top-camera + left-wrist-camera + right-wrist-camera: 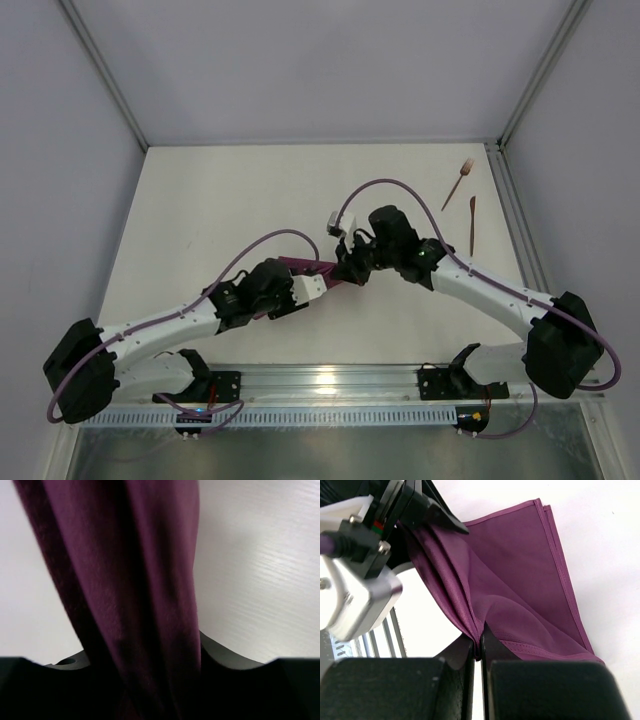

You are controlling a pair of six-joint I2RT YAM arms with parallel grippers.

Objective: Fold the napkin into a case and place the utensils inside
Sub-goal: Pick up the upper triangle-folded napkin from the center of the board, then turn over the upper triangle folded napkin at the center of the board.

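Right wrist | right claw (479,644) clenched on napkin (520,580) fold | left claw (145,665) straddles napkin, grip unclear

Your plum-purple square cloth napkin (520,580) is soft, matt woven fabric with stitched hems. The white tabletop (265,580) under it looks matt, with a faint wood-like grain. The fingers (385,690) of your right gripper (479,647) are dull black plastic. The white block (355,600) on the left wrist is smooth, lightly glossy plastic.
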